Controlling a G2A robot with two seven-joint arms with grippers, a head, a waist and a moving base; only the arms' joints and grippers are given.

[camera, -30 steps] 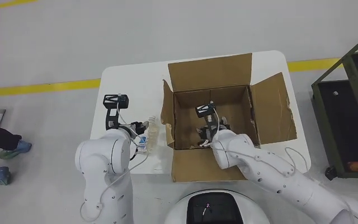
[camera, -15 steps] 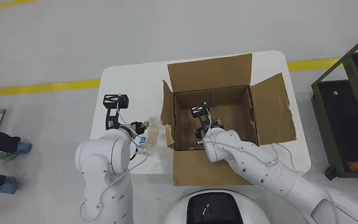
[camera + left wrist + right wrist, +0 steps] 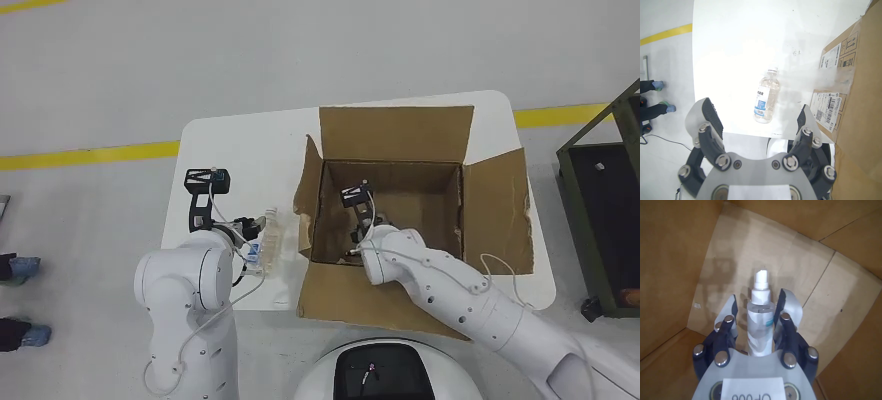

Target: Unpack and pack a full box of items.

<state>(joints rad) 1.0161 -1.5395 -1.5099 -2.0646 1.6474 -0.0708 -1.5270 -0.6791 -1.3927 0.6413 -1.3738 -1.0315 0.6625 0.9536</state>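
Brown cardboard makes up the big box (image 3: 395, 132), which sits open on the white table (image 3: 240, 150) with its 4 flaps folded out. The right gripper (image 3: 758, 296) is down inside the box. Its jaws are about half open, 1 on each side of a white spray bottle (image 3: 759, 321), and they are closing but not holding it yet. The bottle's spray top points away from the wrist, toward the box floor.

The left gripper (image 3: 755, 107) hangs over the table beside the box. Its jaws are spread wide with nothing in them. Under it, a clear bottle (image 3: 767, 98) lies on its side on the table, just beside the box wall and near the table's front edge.

My guess is that the spray bottle will be taken out to join the clear one.

Some things could go wrong. The spray bottle is round and smooth, so it might slip if the hold is weak. The box walls are tall, so the bottle or the arm could hit a wall on the way up and push the box. A pushed box could knock the clear bottle. That bottle can roll, and it might fall off the edge.
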